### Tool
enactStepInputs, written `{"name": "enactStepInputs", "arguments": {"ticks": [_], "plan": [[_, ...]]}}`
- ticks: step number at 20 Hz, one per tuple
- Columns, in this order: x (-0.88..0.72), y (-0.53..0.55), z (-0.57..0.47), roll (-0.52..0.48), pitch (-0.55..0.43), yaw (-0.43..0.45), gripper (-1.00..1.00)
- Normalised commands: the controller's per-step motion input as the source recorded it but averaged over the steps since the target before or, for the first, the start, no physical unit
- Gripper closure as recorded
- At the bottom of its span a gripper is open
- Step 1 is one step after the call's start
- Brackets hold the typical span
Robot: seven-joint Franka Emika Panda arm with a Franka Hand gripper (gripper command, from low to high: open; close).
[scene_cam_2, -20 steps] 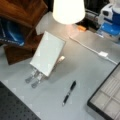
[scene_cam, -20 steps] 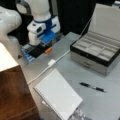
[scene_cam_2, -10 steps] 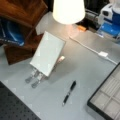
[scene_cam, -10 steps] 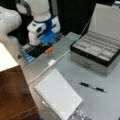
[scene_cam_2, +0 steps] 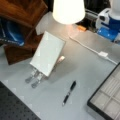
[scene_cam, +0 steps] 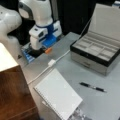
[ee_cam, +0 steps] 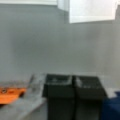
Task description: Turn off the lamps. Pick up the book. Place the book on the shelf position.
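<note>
gripper (ee_cam: 73, 87): dark fingers (ee_cam: 58, 91) pressed together, grasping nothing, low over the grey surface (scene_cam: 75, 62) beside an orange piece (scene_cam: 48, 50) | book (scene_cam: 58, 97): flat-faced, propped on a metal stand (scene_cam_2: 35, 77), long axis diagonal, well apart from gripper | lamp (scene_cam_2: 68, 10) glowing | shelf position (scene_cam: 13, 95) bare, beside book

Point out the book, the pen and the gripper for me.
book (scene_cam: 58, 96): a front view, middle of its pale cover.
pen (scene_cam_2: 69, 92): a front view, mid-barrel.
gripper (ee_cam: 74, 86): wrist view, between the two dark jaws, which sit close together.
</note>
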Motion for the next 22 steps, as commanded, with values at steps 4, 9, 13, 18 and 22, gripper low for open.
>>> {"name": "enactStepInputs", "arguments": {"ticks": [4, 9, 13, 18, 22], "plan": [[-0.12, -0.27, -0.41, 0.038, -0.142, 0.08, 1.0], [-0.15, -0.2, -0.44, 0.03, -0.203, 0.071, 1.0], [-0.23, -0.11, -0.33, 0.013, -0.203, 0.038, 1.0], [-0.28, -0.02, -0.24, -0.016, -0.198, -0.003, 1.0], [-0.31, 0.02, -0.24, -0.031, -0.216, -0.024, 1.0]]}}
